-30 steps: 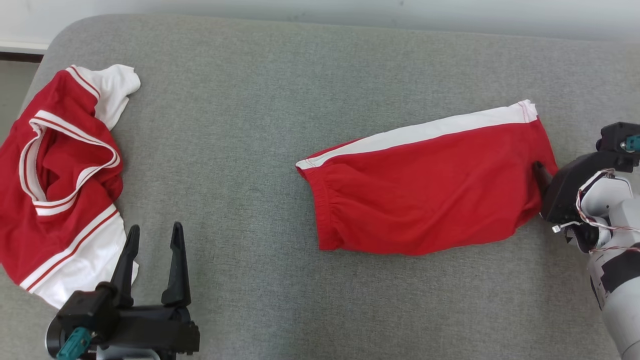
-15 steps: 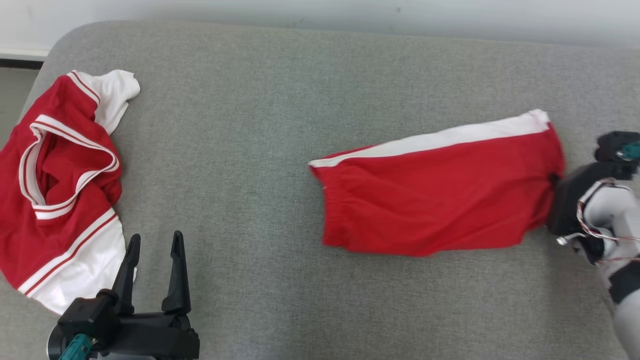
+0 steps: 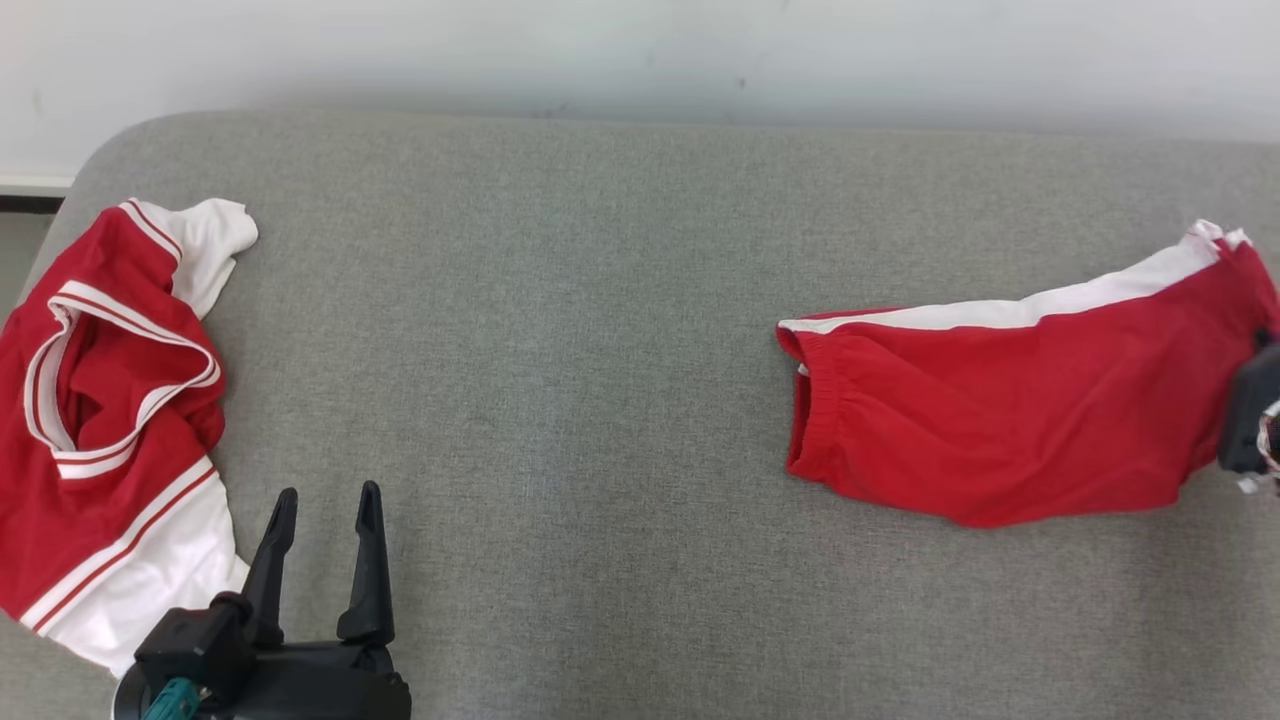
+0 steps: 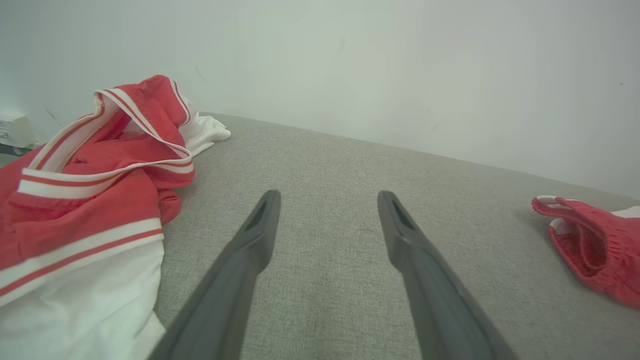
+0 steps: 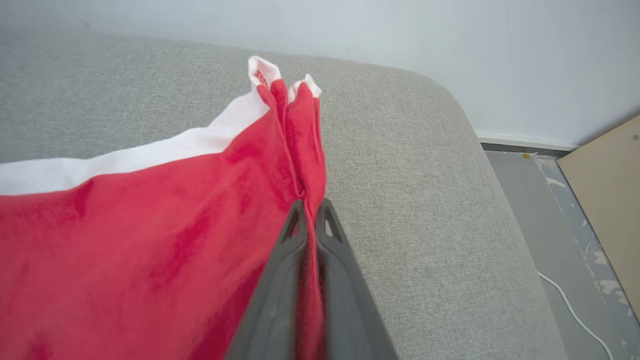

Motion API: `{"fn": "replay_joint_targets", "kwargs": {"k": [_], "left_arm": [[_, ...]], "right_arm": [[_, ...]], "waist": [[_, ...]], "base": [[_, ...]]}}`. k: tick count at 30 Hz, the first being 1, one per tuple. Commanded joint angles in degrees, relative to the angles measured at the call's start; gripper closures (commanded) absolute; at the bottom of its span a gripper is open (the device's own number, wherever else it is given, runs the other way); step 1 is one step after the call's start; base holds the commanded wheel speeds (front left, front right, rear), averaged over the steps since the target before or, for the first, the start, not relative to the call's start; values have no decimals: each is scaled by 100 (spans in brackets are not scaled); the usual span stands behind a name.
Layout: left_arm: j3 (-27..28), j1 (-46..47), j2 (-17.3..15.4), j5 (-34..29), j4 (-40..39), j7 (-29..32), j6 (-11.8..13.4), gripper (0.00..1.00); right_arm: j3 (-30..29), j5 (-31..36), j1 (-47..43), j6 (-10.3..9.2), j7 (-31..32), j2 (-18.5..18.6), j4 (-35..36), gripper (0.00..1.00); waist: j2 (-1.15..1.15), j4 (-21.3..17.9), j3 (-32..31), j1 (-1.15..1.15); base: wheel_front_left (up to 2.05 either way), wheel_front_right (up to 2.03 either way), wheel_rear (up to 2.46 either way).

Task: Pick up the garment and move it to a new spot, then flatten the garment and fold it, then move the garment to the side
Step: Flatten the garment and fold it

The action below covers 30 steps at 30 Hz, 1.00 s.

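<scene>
The red shorts [image 3: 1010,410] lie at three o'clock in the head view, near the right end of the grey cushion [image 3: 560,300]. They look folded in half, with the waistband toward the middle and the white stripe along the far edge. The right gripper [image 5: 310,207] is clamped on the leg hem at the shorts' outer end, and the cloth rises in a pinched ridge above its closed fingers. At seven o'clock the left gripper [image 3: 328,490] hangs with its fingers apart and nothing between them. A rumpled red and white jersey [image 3: 110,420] sits just beside it at nine o'clock.

Flattening looks done, but folding does not. This seems to be a step along the way, lifting the shorts' outer end, with more folding left.
</scene>
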<state>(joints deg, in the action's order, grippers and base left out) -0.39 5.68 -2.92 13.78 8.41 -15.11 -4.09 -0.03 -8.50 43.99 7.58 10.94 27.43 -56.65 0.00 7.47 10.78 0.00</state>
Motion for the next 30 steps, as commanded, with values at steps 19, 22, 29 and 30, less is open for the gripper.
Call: {"fn": "replay_joint_targets", "kwargs": {"k": [19,22,29,30], "left_arm": [[44,-166,0,143,84,-6,38,0],[25,-179,0,173,90,-6,31,0],[-7,-164,0,187,117,-6,57,0],[-9,-158,0,189,120,-6,56,0]], "right_arm": [[848,-51,-324,-17,1066,-1913,1428,100],[1036,-40,-344,-17,1123,-2084,1356,100],[1326,-68,-282,-17,1125,-2283,1043,100],[1354,-94,-258,-17,1129,-2308,981,100]], "waist": [[0,20,-308,0],[0,67,-303,0],[0,147,-301,0],[0,154,-302,0]], "base": [[0,0,0],[0,0,0],[0,0,0],[0,0,0]]}}
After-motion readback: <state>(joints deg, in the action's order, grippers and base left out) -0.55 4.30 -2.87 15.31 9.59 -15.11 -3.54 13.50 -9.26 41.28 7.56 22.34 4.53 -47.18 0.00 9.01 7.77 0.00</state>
